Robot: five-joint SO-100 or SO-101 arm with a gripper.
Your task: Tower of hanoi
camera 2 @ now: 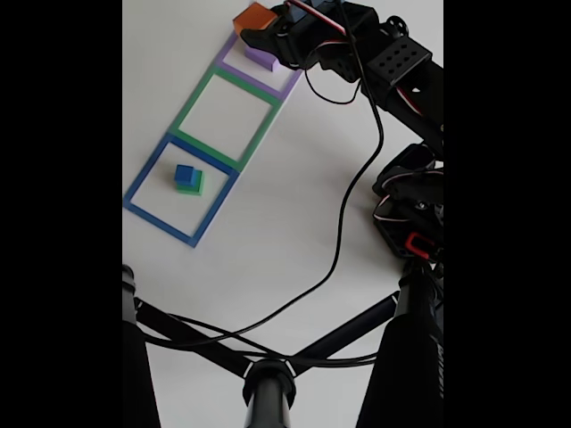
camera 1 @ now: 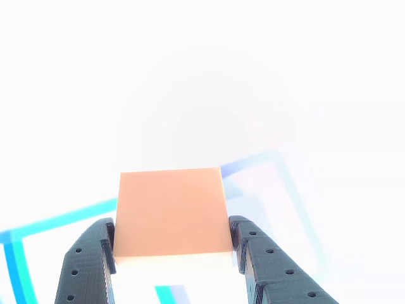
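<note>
In the other view, my gripper (camera 1: 173, 227) is shut on an orange square block (camera 1: 171, 202), with one dark finger on each side of it. The fixed view shows the same orange block (camera 2: 255, 16) held in the gripper (camera 2: 268, 27) over a purple block (camera 2: 260, 56), which lies in the purple tape square (camera 2: 234, 76). I cannot tell whether the two blocks touch. A small blue cube (camera 2: 185, 173) sits on a wider green block (camera 2: 193, 187) inside the blue tape square (camera 2: 143, 183).
A green tape square (camera 2: 192, 102) lies between the purple and blue ones. The arm's base (camera 2: 406, 214) and a black cable (camera 2: 343, 232) occupy the right side. Black stand tubes (camera 2: 268, 383) cross the bottom. The other view is strongly overexposed.
</note>
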